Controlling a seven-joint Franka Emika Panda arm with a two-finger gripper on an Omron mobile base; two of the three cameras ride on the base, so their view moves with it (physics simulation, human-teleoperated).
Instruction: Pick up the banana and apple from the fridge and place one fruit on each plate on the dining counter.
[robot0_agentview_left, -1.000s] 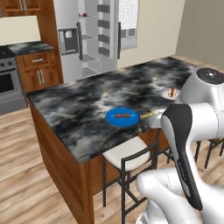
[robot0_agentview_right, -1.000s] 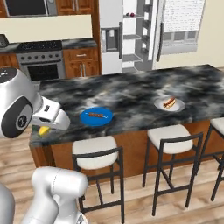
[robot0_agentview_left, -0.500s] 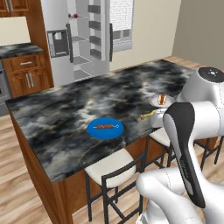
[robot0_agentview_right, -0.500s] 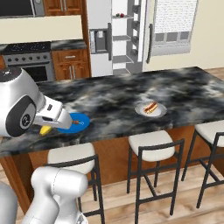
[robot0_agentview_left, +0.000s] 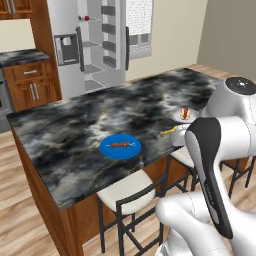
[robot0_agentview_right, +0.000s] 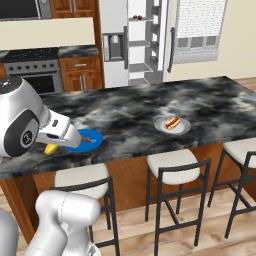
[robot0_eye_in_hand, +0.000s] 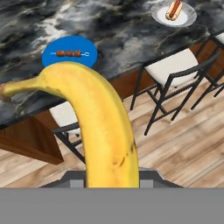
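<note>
Simulated kitchen with wood plank floor, beige walls, reddish-brown cabinets at the back. Long dining counter (robot0_agentview_left: 75, 145) with black-and-grey swirled marble top across the middle of both base views. Beyond it the fridge (robot0_agentview_right: 135, 40), grey, doors standing open, white shelves showing, two small items, one red and one dark, on an upper shelf, too small to name. Left of the fridge a stove (robot0_agentview_right: 32, 77) under the wall cabinets, seen in the right base view.

On the marble, a blue plate (robot0_agentview_left: 120, 146) carrying a thin brown skewer (robot0_eye_in_hand: 68, 53). Further along, well apart, a pale plate (robot0_agentview_right: 172, 125) holding a hot-dog-like food (robot0_eye_in_hand: 174, 8). Both plates thus already occupied by something. Bar stools (robot0_agentview_right: 175, 165) with pale cushions and dark frames lined up along the near side of the counter, between base and marble.

Gripper (robot0_agentview_right: 50, 148) held over the near edge of the counter, just beside the blue plate, clamped on the banana (robot0_eye_in_hand: 98, 127). Banana bright yellow, long and curved, brownish stem tip pointing to the upper left in the hand view, covering the finger tips there. Yellow end visible below the white wrist in the right base view.
</note>
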